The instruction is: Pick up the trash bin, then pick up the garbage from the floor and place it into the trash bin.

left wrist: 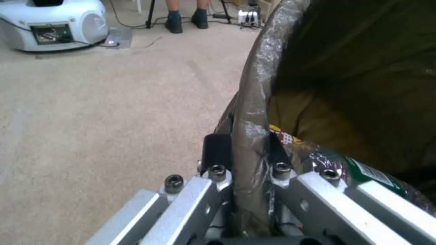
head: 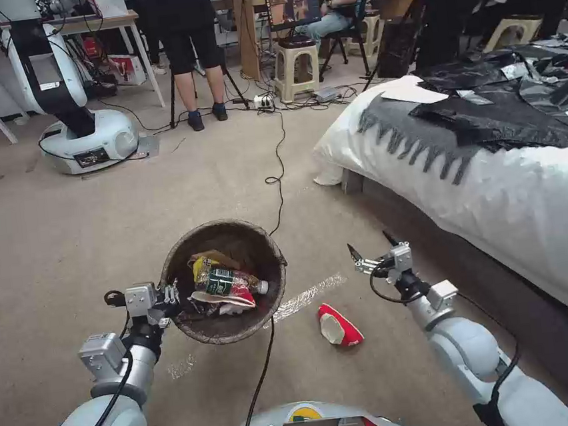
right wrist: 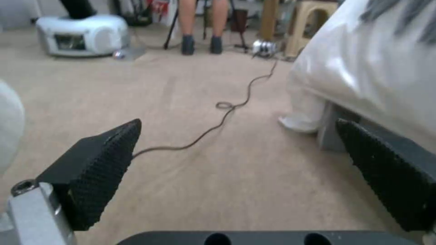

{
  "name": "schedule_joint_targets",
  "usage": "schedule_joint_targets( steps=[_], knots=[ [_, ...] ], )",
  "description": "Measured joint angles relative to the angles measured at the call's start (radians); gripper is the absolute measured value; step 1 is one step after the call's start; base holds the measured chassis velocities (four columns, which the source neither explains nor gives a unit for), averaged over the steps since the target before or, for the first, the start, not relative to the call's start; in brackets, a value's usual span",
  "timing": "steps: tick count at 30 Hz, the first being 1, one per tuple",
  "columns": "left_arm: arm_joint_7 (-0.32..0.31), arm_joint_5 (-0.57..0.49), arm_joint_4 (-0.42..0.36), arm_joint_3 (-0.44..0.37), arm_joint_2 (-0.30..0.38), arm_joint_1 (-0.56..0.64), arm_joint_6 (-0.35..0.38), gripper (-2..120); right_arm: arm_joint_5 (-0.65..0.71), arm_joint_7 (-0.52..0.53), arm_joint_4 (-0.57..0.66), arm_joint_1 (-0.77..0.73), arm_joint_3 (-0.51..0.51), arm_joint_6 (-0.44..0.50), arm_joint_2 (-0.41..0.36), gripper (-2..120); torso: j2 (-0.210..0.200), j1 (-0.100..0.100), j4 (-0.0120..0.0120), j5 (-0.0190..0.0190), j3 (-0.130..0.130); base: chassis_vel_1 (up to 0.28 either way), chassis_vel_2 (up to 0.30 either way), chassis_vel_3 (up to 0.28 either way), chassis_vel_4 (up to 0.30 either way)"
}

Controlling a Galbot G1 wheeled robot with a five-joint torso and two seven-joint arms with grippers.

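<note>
The trash bin (head: 260,239), round and lined with a dark bag, hangs just above the carpet in the middle of the head view. My left gripper (head: 169,296) is shut on its left rim; in the left wrist view the gripper (left wrist: 245,148) pinches the bag-covered rim (left wrist: 254,98). Inside lie a green-labelled bottle (head: 227,282), a yellow wrapper (head: 200,269) and tan paper. A crushed red-and-white cup (head: 338,326) lies on the floor to the right of the bin. My right gripper (head: 370,250) hovers open beyond the cup, its black pads (right wrist: 104,166) wide apart over bare carpet.
A bed (head: 496,186) with a white cover and black plastic sheets (head: 508,111) fills the right side. A black cable (head: 279,173) runs along the carpet past the bin. Another robot's base (head: 89,141), a person's legs and stools stand at the back.
</note>
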Motion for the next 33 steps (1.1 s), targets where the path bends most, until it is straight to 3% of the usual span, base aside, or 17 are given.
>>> schedule_joint_targets(
  steps=[21, 33],
  knots=[
    [-0.002, -0.003, -0.017, -0.009, -0.010, 0.015, 0.000, 0, 0.122, -0.115, -0.310, 0.281, -0.366, -0.042, -0.160, 100, 0.000, 0.000, 0.0001, -0.0001, 0.000, 0.000, 0.000, 0.000, 0.000],
    [-0.002, -0.001, -0.021, -0.009, -0.011, 0.020, 0.000, 0, 0.130, -0.174, -0.476, 0.325, -0.428, -0.038, -0.143, 100, 0.000, 0.000, -0.0001, -0.0001, 0.000, 0.000, 0.000, 0.000, 0.000]
  ],
)
